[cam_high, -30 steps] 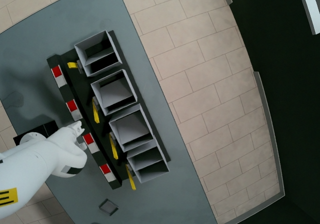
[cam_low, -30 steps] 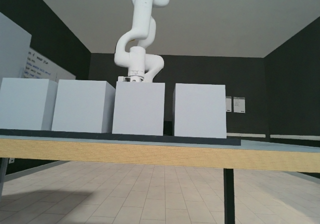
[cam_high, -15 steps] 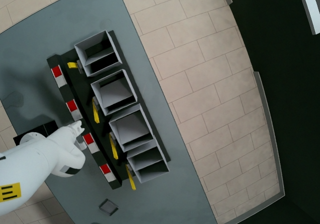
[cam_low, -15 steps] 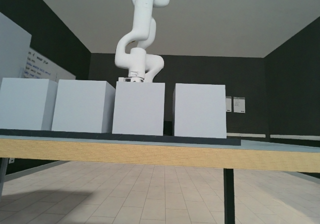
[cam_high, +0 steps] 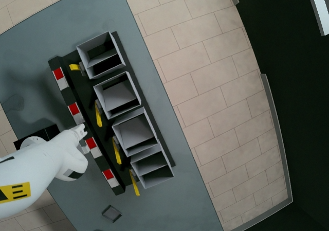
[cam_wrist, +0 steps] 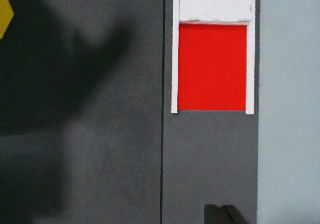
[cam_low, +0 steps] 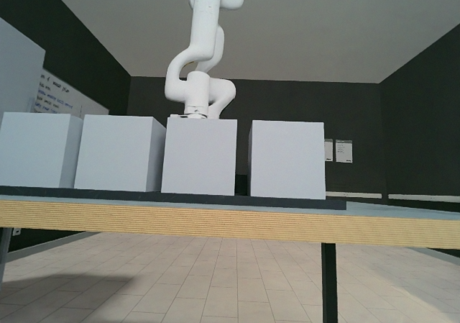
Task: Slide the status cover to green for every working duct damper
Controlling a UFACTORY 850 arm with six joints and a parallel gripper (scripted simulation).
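Note:
Four grey square duct dampers (cam_high: pixel 101 54) (cam_high: pixel 116 94) (cam_high: pixel 135 131) (cam_high: pixel 152 167) stand in a row on a black base, each with a yellow handle on its left, such as the handle (cam_high: pixel 98 114). In the exterior view they show as plain grey boxes (cam_low: pixel 118 154) (cam_low: pixel 286 160). Four status sliders (cam_high: pixel 58 73) (cam_high: pixel 73 108) (cam_high: pixel 91 142) (cam_high: pixel 108 173) sit on a black rail, and all show red beside a white cover. My gripper (cam_high: pixel 85 148) (cam_wrist: pixel 220 216) is shut and empty. It sits low over the rail, just short of the third slider's red patch (cam_wrist: pixel 212 66).
A small grey square block (cam_high: pixel 111 213) lies on the grey table top (cam_high: pixel 172 196) near the front. The arm's black base block (cam_high: pixel 44 132) stands left of the rail. In the exterior view the dampers hide the rail and my gripper behind the wooden table edge (cam_low: pixel 223 223).

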